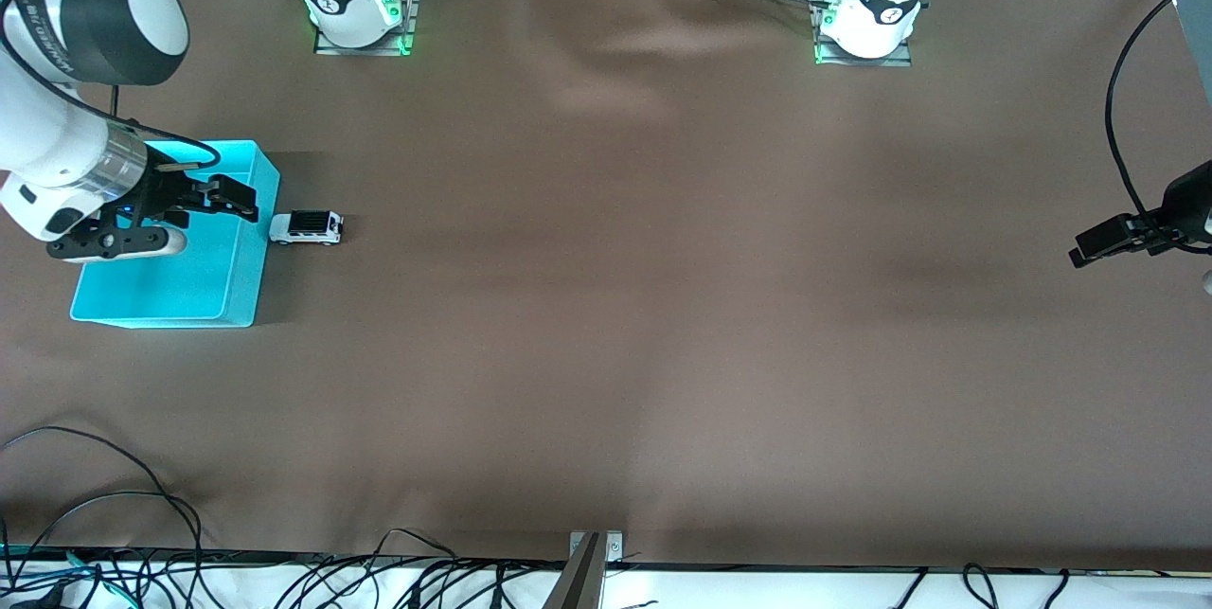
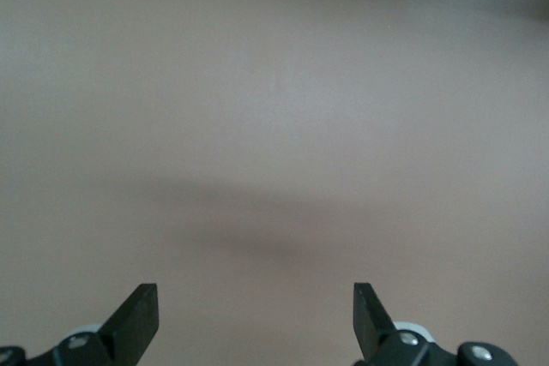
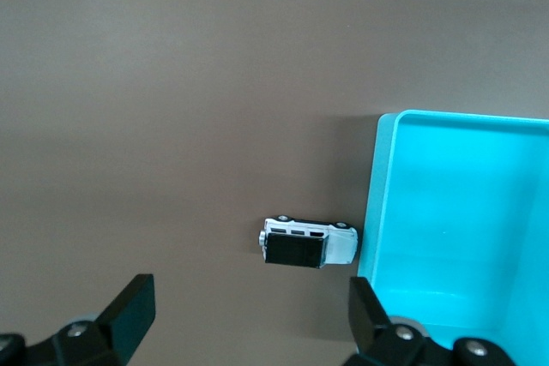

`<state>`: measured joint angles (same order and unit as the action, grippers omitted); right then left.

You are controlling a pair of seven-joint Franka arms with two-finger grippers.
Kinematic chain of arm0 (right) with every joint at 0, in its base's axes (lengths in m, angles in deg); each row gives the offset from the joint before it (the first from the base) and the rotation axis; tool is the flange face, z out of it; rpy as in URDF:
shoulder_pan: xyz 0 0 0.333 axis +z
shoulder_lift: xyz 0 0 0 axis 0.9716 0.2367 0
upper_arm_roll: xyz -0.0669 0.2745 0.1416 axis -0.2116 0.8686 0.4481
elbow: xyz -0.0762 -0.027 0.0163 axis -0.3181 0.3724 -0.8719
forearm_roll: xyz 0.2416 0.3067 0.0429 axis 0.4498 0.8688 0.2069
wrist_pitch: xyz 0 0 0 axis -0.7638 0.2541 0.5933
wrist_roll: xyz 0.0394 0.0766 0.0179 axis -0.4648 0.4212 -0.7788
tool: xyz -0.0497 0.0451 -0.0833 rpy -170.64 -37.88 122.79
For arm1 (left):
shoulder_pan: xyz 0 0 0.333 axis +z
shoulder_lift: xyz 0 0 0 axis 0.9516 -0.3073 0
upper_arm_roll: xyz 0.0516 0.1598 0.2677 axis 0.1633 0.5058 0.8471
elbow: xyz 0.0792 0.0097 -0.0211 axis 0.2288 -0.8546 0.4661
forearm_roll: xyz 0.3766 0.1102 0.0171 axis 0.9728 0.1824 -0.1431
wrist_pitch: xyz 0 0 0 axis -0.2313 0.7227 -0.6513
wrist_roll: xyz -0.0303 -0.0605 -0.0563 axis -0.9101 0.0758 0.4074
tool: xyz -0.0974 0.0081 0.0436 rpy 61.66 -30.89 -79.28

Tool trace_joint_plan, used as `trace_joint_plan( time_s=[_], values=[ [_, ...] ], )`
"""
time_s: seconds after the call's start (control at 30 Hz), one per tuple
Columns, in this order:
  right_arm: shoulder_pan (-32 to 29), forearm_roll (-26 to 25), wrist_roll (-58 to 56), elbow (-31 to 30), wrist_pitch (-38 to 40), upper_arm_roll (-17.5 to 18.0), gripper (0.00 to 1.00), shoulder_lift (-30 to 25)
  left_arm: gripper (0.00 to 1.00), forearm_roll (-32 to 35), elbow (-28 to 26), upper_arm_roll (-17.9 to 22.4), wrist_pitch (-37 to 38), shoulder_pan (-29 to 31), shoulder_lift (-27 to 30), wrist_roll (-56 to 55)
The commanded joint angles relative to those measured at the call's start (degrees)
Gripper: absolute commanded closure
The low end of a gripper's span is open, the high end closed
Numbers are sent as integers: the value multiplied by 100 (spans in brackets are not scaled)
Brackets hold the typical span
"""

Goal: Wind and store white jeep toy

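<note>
Front view: white jeep toy sits upright on the brown table cover, touching or just beside the cyan bin wall on the side toward the left arm's end. Right gripper hovers over the bin, fingers spread, holding nothing. Left gripper waits over the table's left-arm end, also spread wide and empty. Likely step: reach for the jeep. Advice: shift the right gripper off the bin to sit over the toy, straddle its narrow sides, and descend clear of the bin wall.
</note>
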<state>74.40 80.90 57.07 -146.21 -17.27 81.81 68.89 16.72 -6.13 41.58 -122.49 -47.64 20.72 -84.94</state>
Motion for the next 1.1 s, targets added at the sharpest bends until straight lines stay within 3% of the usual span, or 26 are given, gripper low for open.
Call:
trace_joint_plan(
  time_s=[0.0,0.43,1.07],
  values=[
    [6,6,253,-636,-450,26,0,-323,0,-164,113,10,113,-11,-30,95],
    [6,42,306,-1603,-1365,88,0,-525,0,-164,104,10,113,-11,-30,95],
    [6,77,2106,-2666,-2120,97,0,-499,0,-164,104,10,113,-20,-66,104]
  ],
)
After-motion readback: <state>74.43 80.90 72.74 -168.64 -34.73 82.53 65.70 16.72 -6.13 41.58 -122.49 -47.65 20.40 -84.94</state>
